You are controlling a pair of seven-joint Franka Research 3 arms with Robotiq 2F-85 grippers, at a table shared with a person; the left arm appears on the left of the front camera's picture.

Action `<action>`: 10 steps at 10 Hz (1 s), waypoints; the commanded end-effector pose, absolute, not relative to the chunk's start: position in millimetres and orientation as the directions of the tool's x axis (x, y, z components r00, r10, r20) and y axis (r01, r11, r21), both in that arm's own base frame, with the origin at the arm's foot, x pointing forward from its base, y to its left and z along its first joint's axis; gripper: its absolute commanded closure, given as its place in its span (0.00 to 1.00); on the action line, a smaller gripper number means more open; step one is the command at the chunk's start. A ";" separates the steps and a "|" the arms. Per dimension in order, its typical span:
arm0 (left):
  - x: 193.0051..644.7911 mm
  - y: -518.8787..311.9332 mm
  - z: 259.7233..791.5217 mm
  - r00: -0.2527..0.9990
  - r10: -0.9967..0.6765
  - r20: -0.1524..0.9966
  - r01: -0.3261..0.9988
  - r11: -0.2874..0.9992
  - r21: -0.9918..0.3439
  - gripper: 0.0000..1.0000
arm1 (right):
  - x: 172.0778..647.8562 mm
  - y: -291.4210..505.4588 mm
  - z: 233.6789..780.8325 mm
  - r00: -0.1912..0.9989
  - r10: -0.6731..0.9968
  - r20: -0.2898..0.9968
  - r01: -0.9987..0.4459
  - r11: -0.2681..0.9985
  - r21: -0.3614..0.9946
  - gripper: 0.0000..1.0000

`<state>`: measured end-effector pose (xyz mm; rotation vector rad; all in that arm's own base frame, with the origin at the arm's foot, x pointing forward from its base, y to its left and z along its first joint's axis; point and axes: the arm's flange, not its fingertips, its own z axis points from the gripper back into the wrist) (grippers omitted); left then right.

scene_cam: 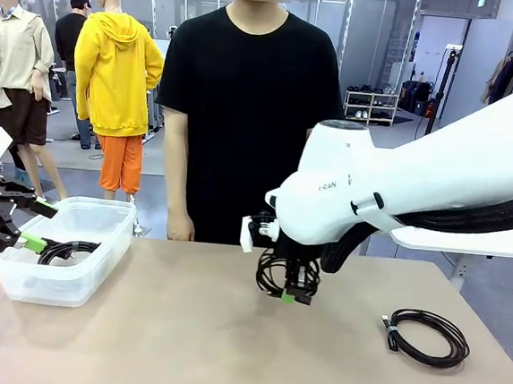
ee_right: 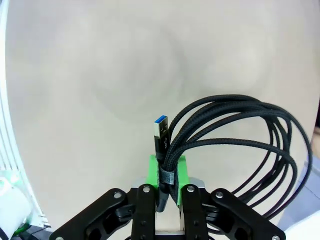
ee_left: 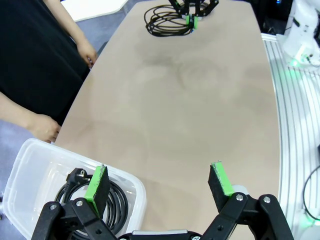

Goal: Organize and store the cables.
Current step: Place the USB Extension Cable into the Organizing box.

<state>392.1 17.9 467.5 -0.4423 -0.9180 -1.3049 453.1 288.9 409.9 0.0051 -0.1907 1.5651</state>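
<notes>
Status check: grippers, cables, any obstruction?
Right gripper shut on braided cable, mid-table. Left gripper open at bin, one cable inside. Third cable lies loose. Person's hand near bin.

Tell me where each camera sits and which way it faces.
Front view: between the arms, facing across the table to the person; left gripper open by the bin, right gripper shut on the held cable.
Left wrist view: on the left wrist, looking past its own fingers over bin and table.
Right wrist view: on the right wrist, looking down at the table past its clamped fingers.
Shared: front and left wrist views both show the stored cable in the bin.
</notes>
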 end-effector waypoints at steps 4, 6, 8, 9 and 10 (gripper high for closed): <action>395.0 17.7 470.8 0.008 -0.627 0.779 0.948 0.253 0.193 0.00 | 443.2 376.0 346.9 -0.083 0.981 0.174 -0.991 -0.063 -0.118 0.92; 395.0 17.7 470.8 0.008 -0.627 0.779 0.948 0.253 0.193 0.00 | 439.9 388.3 332.1 -0.091 0.979 0.184 -0.992 -0.072 -0.108 0.92; 395.0 17.7 470.8 0.008 -0.627 0.779 0.948 0.253 0.193 0.00 | 435.3 392.5 327.6 -0.093 0.977 0.191 -0.991 -0.073 -0.108 0.92; 395.0 17.7 470.8 0.008 -0.627 0.779 0.948 0.253 0.193 0.00 | 433.8 392.1 329.4 -0.093 0.976 0.196 -0.992 -0.073 -0.106 0.92; 395.0 17.7 470.8 0.008 -0.627 0.779 0.948 0.253 0.193 0.00 | 433.1 389.9 330.0 -0.090 0.975 0.201 -0.993 -0.074 -0.090 0.69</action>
